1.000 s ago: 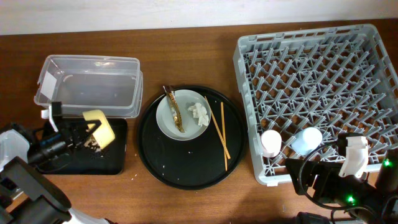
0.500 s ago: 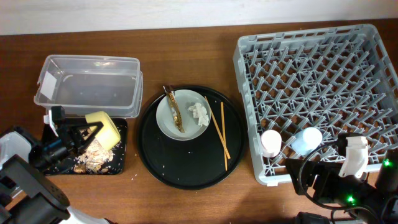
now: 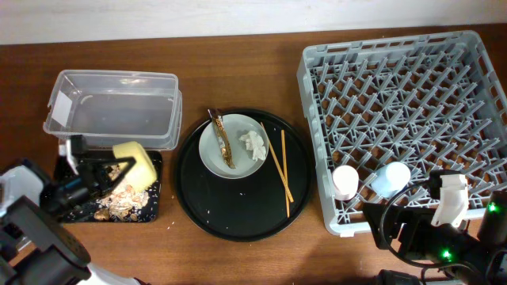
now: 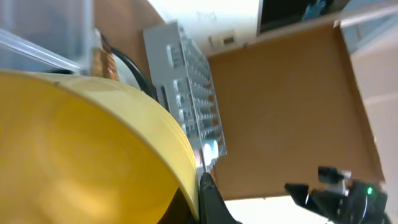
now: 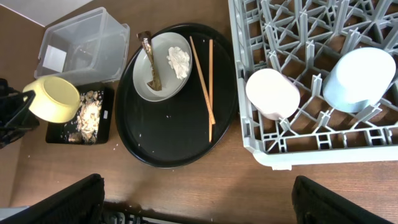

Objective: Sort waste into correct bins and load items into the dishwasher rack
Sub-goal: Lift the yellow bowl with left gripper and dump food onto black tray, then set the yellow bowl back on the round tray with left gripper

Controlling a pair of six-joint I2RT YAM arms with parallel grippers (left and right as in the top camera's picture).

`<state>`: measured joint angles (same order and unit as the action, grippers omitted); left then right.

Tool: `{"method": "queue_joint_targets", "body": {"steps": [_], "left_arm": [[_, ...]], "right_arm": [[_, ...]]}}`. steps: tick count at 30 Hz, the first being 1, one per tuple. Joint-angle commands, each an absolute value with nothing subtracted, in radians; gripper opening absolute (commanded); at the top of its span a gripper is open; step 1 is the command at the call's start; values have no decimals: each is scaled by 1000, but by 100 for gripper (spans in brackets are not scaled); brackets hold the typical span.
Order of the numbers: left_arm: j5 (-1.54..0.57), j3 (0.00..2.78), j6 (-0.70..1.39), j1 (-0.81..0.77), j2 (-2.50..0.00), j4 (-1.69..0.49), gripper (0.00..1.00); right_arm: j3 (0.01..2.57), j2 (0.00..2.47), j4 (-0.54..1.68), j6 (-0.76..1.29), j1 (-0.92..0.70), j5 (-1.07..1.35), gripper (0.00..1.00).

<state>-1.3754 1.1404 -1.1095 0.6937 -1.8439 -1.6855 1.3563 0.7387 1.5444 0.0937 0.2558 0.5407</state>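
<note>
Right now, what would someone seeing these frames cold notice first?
The big grey dishwasher rack fills the right side, nearly bare, with only a pink cup and a blue cup sitting at its near edge. At the left, the left gripper holds the yellow bowl tipped over the shallow black tray, where food scraps lie. In the middle, a round black tray carries a white plate and chopsticks.

black left arm [image 3: 36,233], white casing [image 3: 12,186]; right arm [image 3: 420,233] black, looped cable [image 3: 386,222], green led [image 3: 445,254]
</note>
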Motion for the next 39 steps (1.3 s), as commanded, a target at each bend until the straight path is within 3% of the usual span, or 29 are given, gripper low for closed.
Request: {"method": "queue_joint_targets", "body": {"steps": [1,4,6,10,14,17,18,19,23,24,25,29,30,33,37,39], "left_arm": [[-1294,1149,-1040,582,-1695,-1688,0],[-1227,1150,-790,418,-1540,-1596,0],[-920,1150,-291,211,-1409,-1351,0],[-256,1145,223,-292,-1309,-1125,0],[170,1034,491,-715,-1401,-973,0],[199,982,577,-841,-1530,-891,1],[199,982,585,-866,-1589,-879,4],[199,982,585,-873,-1618,-871,22],[199,1054,583,-860,-1602,-935,61],[204,1117,582,-852,-1591,-988,78],[215,1179,566,-838,-1578,-1029,82],[287,1264,429,-689,-1544,-942,80],[285,1259,391,-629,-1567,-868,73],[252,1259,375,-521,-1684,-759,66],[64,1259,342,-447,-1893,-646,49],[47,1259,343,-445,-1925,-639,34]], "right_arm": [[1357,739,1546,86,262,546,96],[1357,739,1547,86,262,546,97],[1357,739,1546,86,262,546,97],[1357,739,1548,86,262,546,98],[1357,739,1549,86,262,546,98],[1357,739,1556,85,262,546,98],[1357,739,1557,85,262,546,99],[1357,739,1557,85,262,546,99],[1357,739,1557,82,262,545,100],[1357,739,1557,82,262,545,99],[1357,739,1557,82,262,545,99],[1357,739,1557,82,262,546,99],[1357,739,1557,82,262,546,99],[1357,739,1557,82,262,546,99],[1357,739,1558,82,262,546,99],[1357,739,1564,82,262,546,99]]}}
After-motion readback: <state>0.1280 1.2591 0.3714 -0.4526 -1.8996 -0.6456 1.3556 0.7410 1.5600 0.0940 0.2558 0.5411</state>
